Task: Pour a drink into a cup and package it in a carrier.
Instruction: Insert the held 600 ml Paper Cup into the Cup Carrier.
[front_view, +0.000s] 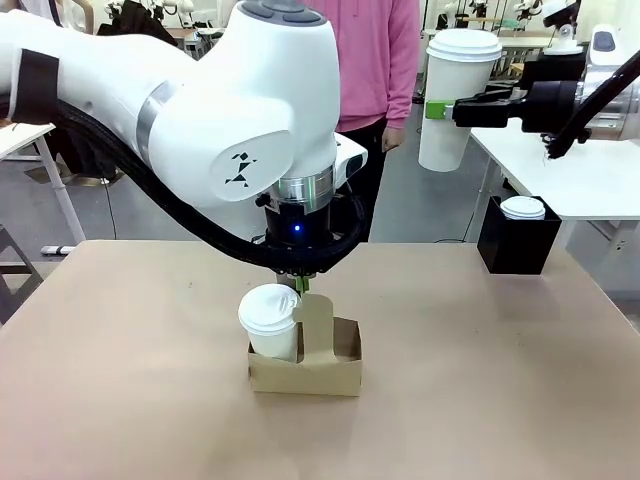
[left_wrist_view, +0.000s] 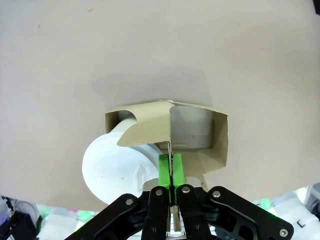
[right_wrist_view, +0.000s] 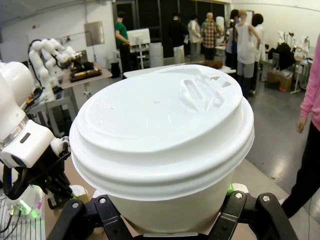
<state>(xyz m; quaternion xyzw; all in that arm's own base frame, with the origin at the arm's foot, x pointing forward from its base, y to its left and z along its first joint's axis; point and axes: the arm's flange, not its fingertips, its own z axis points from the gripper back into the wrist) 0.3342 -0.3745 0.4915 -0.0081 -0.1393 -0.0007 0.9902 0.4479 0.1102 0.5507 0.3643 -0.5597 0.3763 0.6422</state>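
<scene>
The brown cardboard carrier (front_view: 318, 368) stands at the table's middle. My left gripper (front_view: 300, 290) comes straight down on it, shut on the carrier's handle tab; in the left wrist view the green pads (left_wrist_view: 165, 167) pinch the thin tab of the carrier (left_wrist_view: 220, 140). A white lidded cup (front_view: 270, 318) leans in the carrier's left slot, and the same cup (left_wrist_view: 115, 167) shows beside the pads. My right gripper (front_view: 436, 110) is held high at the right, shut on a second white lidded cup (front_view: 458, 95), which looms large in the right wrist view (right_wrist_view: 165, 135). The drink is out of view.
A black box (front_view: 515, 245) with another lidded cup (front_view: 522, 208) in it stands at the table's far right edge. A person in a pink top (front_view: 375, 60) stands across the table. A white table (front_view: 590, 180) lies behind on the right.
</scene>
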